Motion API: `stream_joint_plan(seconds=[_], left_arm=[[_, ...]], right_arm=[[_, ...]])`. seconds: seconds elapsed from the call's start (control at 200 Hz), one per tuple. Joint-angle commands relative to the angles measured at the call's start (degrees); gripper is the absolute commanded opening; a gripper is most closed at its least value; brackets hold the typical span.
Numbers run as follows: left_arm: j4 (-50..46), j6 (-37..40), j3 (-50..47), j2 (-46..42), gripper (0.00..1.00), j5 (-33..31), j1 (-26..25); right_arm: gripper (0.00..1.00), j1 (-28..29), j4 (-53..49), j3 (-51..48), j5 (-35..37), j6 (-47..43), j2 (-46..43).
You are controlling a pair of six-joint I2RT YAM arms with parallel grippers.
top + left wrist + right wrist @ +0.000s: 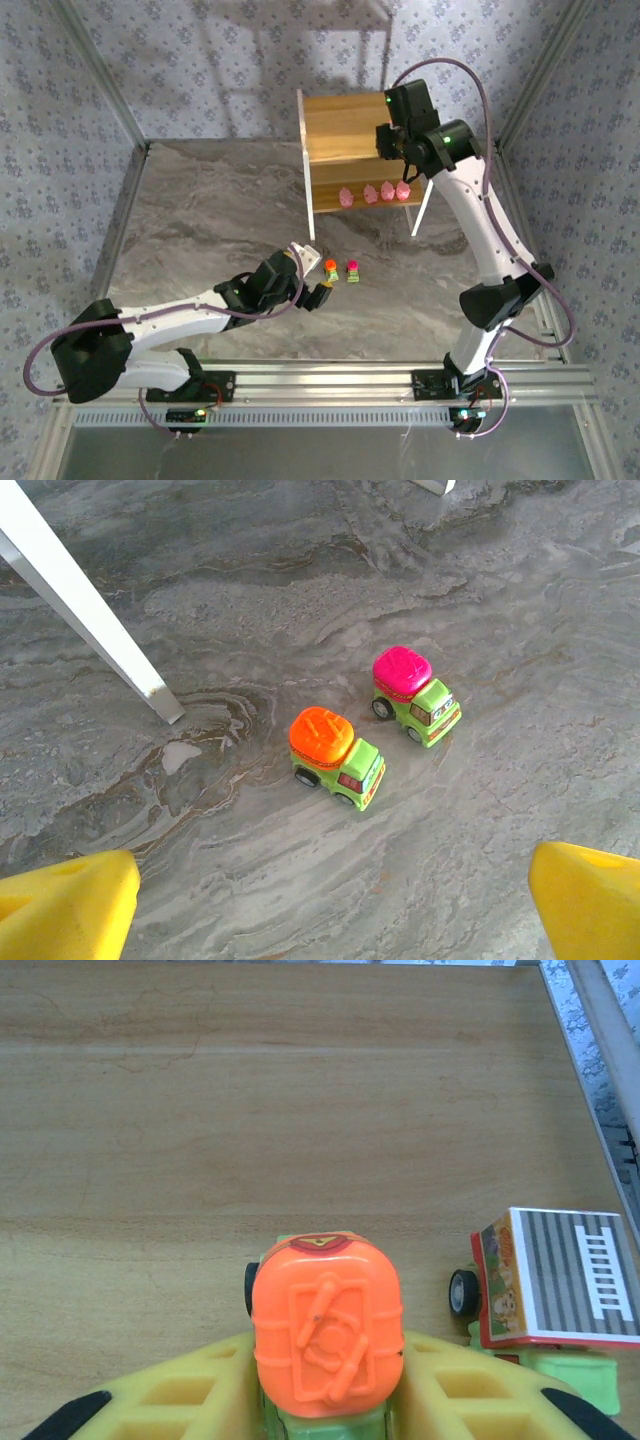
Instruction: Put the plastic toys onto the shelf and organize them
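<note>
On the shelf's (345, 125) top board (280, 1110), my right gripper (325, 1400) is shut on an orange-topped green toy car (325, 1335), its yellow fingers (180, 1400) pressed to both sides. A red toy truck with a striped white roof (550, 1280) stands just right of it. Several pink toys (375, 192) line the lower tier. On the table, an orange-topped car (335, 755) and a magenta-topped car (412, 693) stand side by side. My left gripper (335, 905) hovers open just near of them, empty. My right gripper (392, 140) is over the shelf's right end.
A white shelf leg (85, 610) touches the table left of the two cars. Patterned walls and metal frame posts (120, 110) enclose the marble table (200, 220). My right arm (490, 230) runs along the table's right side.
</note>
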Motion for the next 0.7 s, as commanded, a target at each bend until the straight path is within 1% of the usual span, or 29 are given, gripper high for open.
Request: stream_joint_plan(seconds=[0.0, 0.7], left_arm=[[0.05, 0.86, 2.03, -1.2, 1.0, -0.7, -0.46], [-0.17, 0.87, 2.13, -1.41, 1.0, -0.78, -0.46]], right_arm=[[0.36, -0.41, -0.72, 0.74, -0.64, -0.9, 0.85], [0.38, -0.53, -0.49, -0.78, -0.4, -0.63, 1.03]])
